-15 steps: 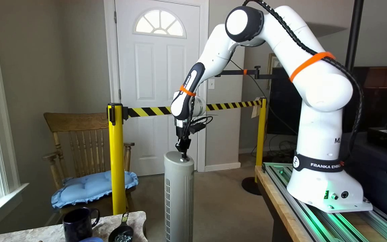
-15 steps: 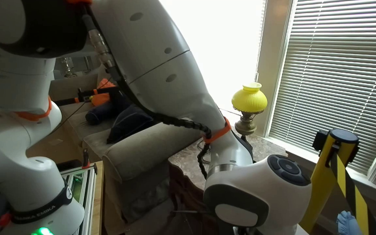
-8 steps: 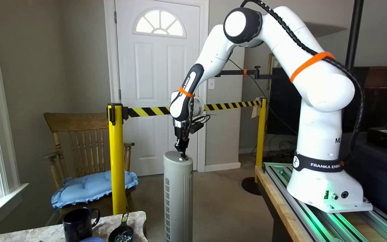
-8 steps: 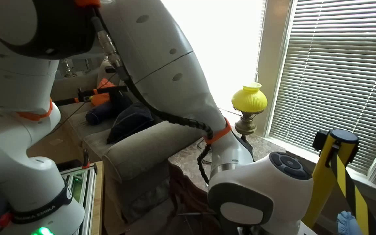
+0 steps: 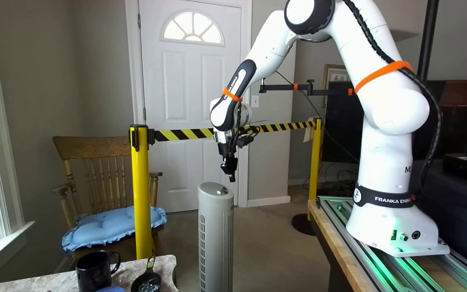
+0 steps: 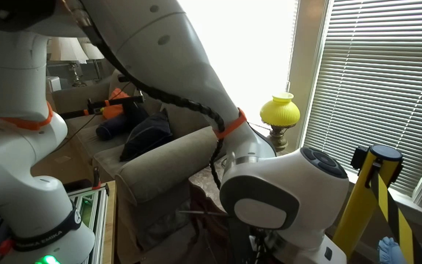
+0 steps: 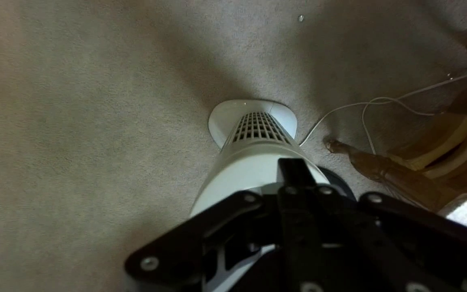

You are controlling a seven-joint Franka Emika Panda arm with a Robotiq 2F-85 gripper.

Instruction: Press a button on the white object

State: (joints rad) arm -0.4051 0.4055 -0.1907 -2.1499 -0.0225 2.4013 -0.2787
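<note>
The white object, a tall slim white-grey ribbed tower (image 5: pixel 216 243), stands upright on the floor in an exterior view. A small shiny panel (image 5: pixel 223 191) is on its top. My gripper (image 5: pixel 232 178) is shut and empty, pointing down a little above the top, toward the panel's side, apart from it. In the wrist view the tower's white top (image 7: pixel 243 172) lies below my gripper (image 7: pixel 296 172), whose fingertips are together. The gripper's body hides much of the top and the panel there. The tower and fingertips do not show in the other camera's picture.
A yellow post (image 5: pixel 141 194) with striped tape and a wooden chair (image 5: pixel 95 182) stand behind. A small table with a dark mug (image 5: pixel 94 269) and a small pan (image 5: pixel 147 280) is in front. A cord (image 7: pixel 383 99) lies on the carpet. A couch (image 6: pixel 170 165) is beside the arm.
My gripper was touching the tower's top at the panel. It has lifted off and shifted slightly toward the robot base. The tower, which had leaned slightly, is back near its former place.
</note>
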